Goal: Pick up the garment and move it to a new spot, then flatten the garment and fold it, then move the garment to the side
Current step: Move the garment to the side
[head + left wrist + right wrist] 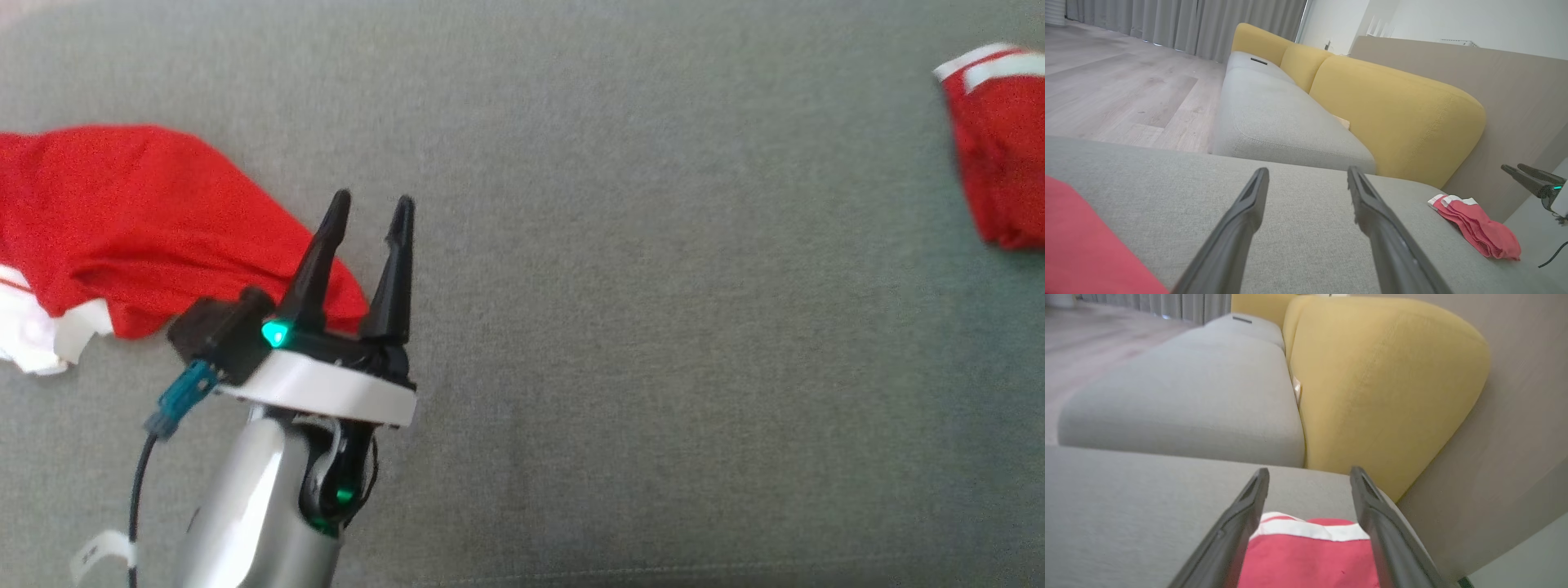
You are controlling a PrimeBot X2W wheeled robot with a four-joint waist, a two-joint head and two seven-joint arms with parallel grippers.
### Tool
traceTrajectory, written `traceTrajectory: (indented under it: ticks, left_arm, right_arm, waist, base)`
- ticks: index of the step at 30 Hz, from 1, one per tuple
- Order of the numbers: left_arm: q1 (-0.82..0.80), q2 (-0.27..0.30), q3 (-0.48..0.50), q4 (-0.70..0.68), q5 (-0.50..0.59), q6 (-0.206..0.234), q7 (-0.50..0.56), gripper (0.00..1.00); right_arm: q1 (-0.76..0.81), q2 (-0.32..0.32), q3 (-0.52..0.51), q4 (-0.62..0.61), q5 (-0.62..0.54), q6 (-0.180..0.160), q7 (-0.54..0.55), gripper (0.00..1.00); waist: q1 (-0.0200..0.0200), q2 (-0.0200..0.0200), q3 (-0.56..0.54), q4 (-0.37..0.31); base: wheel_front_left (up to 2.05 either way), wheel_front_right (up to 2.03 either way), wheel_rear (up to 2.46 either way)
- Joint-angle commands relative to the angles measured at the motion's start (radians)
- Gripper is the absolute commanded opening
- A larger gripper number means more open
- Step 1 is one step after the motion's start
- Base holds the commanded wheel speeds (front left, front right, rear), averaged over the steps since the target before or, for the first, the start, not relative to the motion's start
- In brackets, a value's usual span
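Head view gives you the left gripper [371,204] at 7 o'clock, its two dark fingers spread toward 12 with nothing between them. One finger overlaps the tail of a loose red garment [139,220] with white trim, rumpled on the grey seat cushion [653,327] at 9 o'clock; you cannot tell whether finger and cloth touch. The folded red garment [1000,147], the task's piece, lies at 2 o'clock, cut by the frame edge and well apart from the loose one, with bare cushion between them. Right wrist view puts the right gripper [1309,471] over that folded garment: jaws wide, its white-banded edge showing between the fingers, cloth lying free. Just beyond, at 1 o'clock, a yellow back cushion [1384,388] stands close, with a beige panel [1515,437] at 3 o'clock. Left wrist view shows you a second grey seat [1274,122] running toward 12, a small dark object [1258,61] on its far end, wood floor [1118,90] at 10 and grey curtains [1167,24] at 11.
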Motion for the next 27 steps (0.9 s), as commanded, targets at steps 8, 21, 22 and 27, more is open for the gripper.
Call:
traceTrajectory:
  ticks: [8, 21, 22, 27]
  left_arm:
    - [0.055, 0.009, 0.078, -0.063, 0.015, 0.011, -0.005, 1.0]
    - [0.162, 0.009, 0.107, -0.063, 0.023, 0.009, -0.005, 1.0]
    - [0.172, 0.009, 0.108, -0.063, 0.022, 0.01, -0.005, 1.0]
    - [0.218, 0.009, 0.109, -0.063, 0.021, 0.008, -0.005, 1.0]
  right_arm:
    - [0.209, 0.217, 0.07, -0.31, 0.154, -0.001, -0.079, 1.0]
    - [0.551, 0.378, 0.093, -0.52, 0.235, -0.001, -0.138, 1.0]
    - [0.571, 0.379, 0.098, -0.524, 0.248, -0.001, -0.145, 1.0]
    - [0.649, 0.38, 0.134, -0.533, 0.309, -0.001, -0.181, 1.0]
  waist:
    - [0.0, 0.0, -0.13, -0.026]
    - [0.0, 0.0, -0.22, -0.017]
    - [0.0, 0.0, -0.225, -0.016]
    - [0.0, 0.0, -0.25, -0.01]
  base:
    - [0.0, 0.0, 0.0]
    - [0.0, 0.0, 0.0]
    - [0.0, 0.0, 0.0]
    - [0.0, 0.0, 0.0]
